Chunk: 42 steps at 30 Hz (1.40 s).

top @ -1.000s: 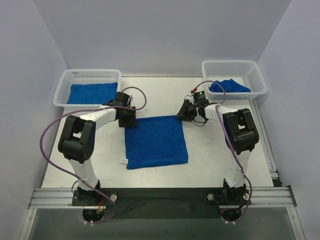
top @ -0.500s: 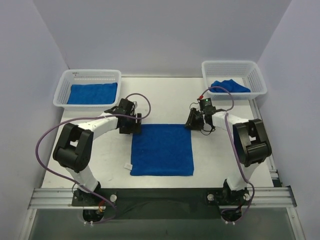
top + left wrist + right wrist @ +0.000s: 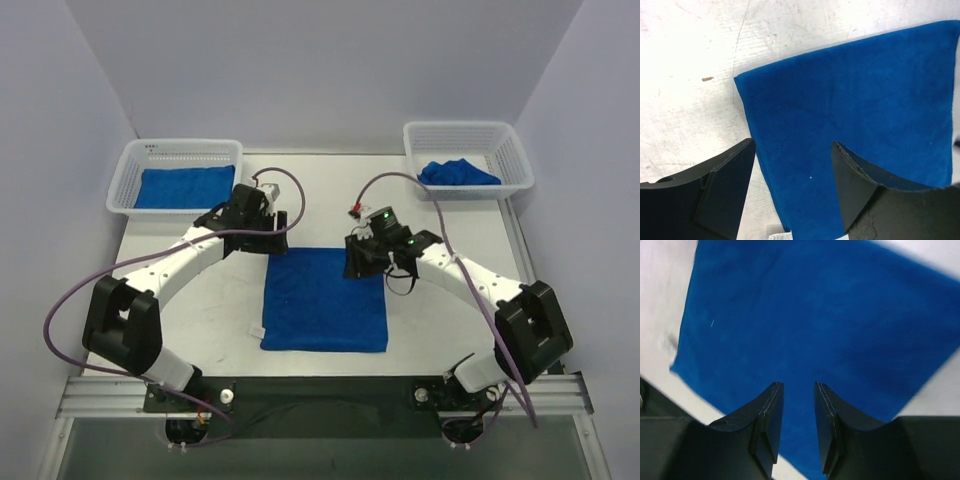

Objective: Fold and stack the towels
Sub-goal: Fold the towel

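Towel (image 3: 324, 300) flat; left gripper (image 3: 792, 145) spread wide, right gripper (image 3: 798, 385) slightly parted.

The flat towel (image 3: 325, 300) lay low at the middle of the counter (image 3: 420, 335), no bar to a pass overhead. The left end effector (image 3: 276, 238) crowded its 11 o'clock corner and the right end effector (image 3: 360, 262) its 1 o'clock corner. The far edge between them lay free. A white basket (image 3: 180, 146) blocked the counter's 10 o'clock corner, a second basket (image 3: 460, 127) its 2 o'clock corner. Bare counter at 12 o'clock was open.
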Motion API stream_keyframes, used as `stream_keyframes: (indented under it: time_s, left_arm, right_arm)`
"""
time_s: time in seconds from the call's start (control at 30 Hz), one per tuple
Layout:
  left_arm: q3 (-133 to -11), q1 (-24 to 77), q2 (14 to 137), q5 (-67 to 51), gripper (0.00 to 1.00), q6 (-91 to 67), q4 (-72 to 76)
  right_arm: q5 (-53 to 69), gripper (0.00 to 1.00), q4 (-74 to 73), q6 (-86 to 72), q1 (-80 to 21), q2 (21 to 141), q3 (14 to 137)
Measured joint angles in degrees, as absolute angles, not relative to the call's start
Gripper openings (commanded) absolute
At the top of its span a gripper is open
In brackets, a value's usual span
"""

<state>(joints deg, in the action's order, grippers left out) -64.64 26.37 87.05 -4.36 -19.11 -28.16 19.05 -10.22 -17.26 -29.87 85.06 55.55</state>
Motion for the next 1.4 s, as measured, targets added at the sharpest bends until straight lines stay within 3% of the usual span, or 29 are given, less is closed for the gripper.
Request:
stream_keyframes:
  time_s: [0.17, 0.4, 0.93, 1.23, 1.4]
  left_arm:
    - [-63.64, 26.15, 91.59, -4.56, 0.70, -19.38, -28.14]
    - [-63.57, 26.09, 99.15, -4.78, 0.69, -19.90, -28.08]
    - [-63.22, 26.06, 100.64, -4.75, 0.69, -20.62, -27.62]
    - [-63.24, 25.50, 101.71, -4.71, 0.69, -20.84, -27.27]
    - [-63.24, 25.41, 101.71, -4.73, 0.69, -20.84, -27.11]
  right_arm:
    - [17.43, 0.30, -11.64, -13.30, -44.73, 80.58, 49.17]
    - [12.78, 0.29, -12.43, -8.62, -57.47, 79.70, 47.22]
    - [6.02, 0.10, -9.43, -3.29, -70.00, 94.61, 52.29]
    - [6.42, 0.12, -10.26, -2.63, -72.16, 94.06, 52.14]
    - [6.39, 0.27, -12.62, -1.50, -72.84, 92.33, 52.77]
